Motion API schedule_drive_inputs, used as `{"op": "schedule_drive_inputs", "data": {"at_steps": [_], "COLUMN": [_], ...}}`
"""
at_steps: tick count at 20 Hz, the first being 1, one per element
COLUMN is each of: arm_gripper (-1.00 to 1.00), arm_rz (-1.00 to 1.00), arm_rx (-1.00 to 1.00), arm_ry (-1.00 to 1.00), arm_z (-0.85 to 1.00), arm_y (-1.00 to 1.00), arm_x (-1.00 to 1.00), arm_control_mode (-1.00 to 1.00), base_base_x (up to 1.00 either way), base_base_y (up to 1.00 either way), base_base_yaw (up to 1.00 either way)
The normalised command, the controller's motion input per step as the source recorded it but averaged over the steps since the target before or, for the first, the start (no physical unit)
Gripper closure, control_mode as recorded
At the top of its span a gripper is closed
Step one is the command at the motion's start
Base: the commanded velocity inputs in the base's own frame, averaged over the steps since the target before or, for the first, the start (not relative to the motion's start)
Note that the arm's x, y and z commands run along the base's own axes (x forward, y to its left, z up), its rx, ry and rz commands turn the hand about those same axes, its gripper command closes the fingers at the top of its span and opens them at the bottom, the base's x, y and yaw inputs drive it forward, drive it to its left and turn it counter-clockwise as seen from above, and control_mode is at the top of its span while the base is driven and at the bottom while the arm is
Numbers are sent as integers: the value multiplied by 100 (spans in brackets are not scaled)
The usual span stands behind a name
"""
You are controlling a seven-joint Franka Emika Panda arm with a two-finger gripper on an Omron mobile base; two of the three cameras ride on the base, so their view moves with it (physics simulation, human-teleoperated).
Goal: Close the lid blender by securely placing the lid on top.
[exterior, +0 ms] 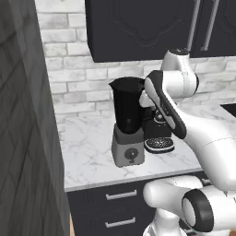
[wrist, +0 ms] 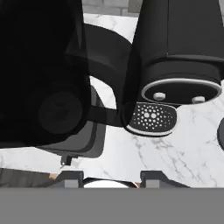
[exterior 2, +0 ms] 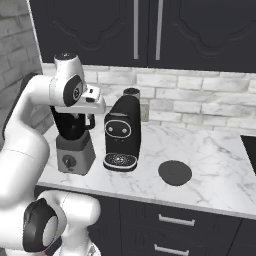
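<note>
Overhead, pincer in front of open blender

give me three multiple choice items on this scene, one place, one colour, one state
1. Where is the lid?
A. on the blender
B. on the counter, right of the coffee machine
C. in the claw

2. What colour is the blender base?
A. grey
B. red
C. white

3. How is the jar mouth?
A. capped
B. open
C. tipped over

Key: 1 B, it lies flat on the marble counter beside the coffee machine. 2 A, the boxy base is grey. 3 B, the upright jar has no lid.
</note>
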Motion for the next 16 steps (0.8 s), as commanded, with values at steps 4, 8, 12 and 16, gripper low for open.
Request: {"op": "schedule_drive_inputs", "data": {"at_steps": [4,8,12,16], "arm_gripper": [-100,-100,-100,-100], "arm_rz": [-3,-19,-25,-29], "arm_rx": [0,13,22,21], "arm_ry": [-11,-9,0,9], "arm_z": [0,-22,-41,-50], "arm_y": [-11,-94,-100,-100], "arm_x": [-39,-62,-57,-29], "arm_control_mode": [-100,-100,-100,-100], "base_base_x": [0,0,0,0], "base_base_y": [0,0,0,0], "base_base_yaw": [0,0,0,0]}}
